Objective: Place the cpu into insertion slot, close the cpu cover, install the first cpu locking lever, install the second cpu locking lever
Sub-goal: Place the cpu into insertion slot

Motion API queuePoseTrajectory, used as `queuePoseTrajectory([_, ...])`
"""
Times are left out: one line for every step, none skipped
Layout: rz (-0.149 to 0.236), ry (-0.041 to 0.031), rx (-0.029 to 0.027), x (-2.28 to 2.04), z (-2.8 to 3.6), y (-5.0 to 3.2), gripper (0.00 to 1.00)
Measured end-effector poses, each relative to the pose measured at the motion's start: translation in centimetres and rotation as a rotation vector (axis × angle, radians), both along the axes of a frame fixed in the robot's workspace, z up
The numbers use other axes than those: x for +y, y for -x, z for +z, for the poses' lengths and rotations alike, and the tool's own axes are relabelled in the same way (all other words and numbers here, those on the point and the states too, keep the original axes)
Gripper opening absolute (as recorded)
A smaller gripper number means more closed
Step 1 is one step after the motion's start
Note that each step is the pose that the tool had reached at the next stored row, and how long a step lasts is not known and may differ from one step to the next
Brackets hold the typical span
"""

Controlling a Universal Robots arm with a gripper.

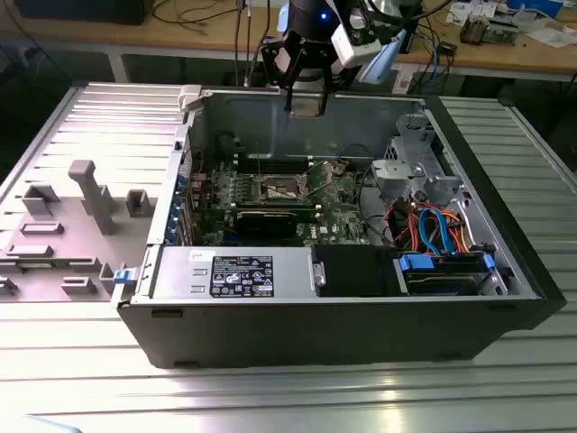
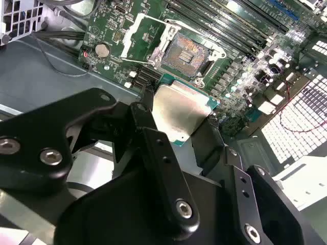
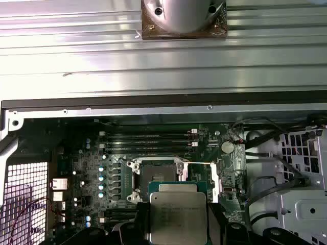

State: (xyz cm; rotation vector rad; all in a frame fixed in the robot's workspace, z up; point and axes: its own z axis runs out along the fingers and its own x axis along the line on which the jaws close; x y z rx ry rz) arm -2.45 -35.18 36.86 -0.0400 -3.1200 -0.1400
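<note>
Metal table (image 1: pixel 270 401), open case (image 1: pixel 361 332); pincer (image 2: pixel 180 116) grips cpu (image 3: pixel 177 217).

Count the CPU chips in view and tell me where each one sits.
1. The cpu is held in the gripper above the open case, apart from the empty insertion slot. More could be hidden.

Bright glare across the cpu (image 2: pixel 181 115)
</note>
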Motion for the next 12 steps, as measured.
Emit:
queuePoseTrajectory([0.000, 0.0000, 0.0000, 0.00, 0.00, 0.00, 0.54])
queuePoseTrajectory([0.000, 0.0000, 0.0000, 0.00, 0.00, 0.00, 0.54])
queuePoseTrajectory([0.000, 0.0000, -0.0001, 0.00, 0.00, 0.00, 0.54])
queuePoseTrajectory([0.000, -0.0001, 0.0000, 0.00, 0.00, 0.00, 0.54])
queuePoseTrajectory([0.000, 0.0000, 0.0000, 0.00, 0.00, 0.00, 0.54])
queuePoseTrajectory([0.000, 0.0000, 0.0000, 0.00, 0.00, 0.00, 0.54])
queuePoseTrajectory([0.000, 0.0000, -0.0001, 0.00, 0.00, 0.00, 0.54])
queuePoseTrajectory([0.000, 0.0000, 0.0000, 0.00, 0.00, 0.00, 0.54])
queuePoseTrajectory([0.000, 0.0000, 0.0000, 0.00, 0.00, 0.00, 0.54])
queuePoseTrajectory([0.000, 0.0000, 0.0000, 0.00, 0.00, 0.00, 0.54])
queuePoseTrajectory([0.000, 0.0000, -0.0001, 0.00, 0.00, 0.00, 0.54])
queuePoseTrajectory([0.000, 0.0000, 0.0000, 0.00, 0.00, 0.00, 0.54])
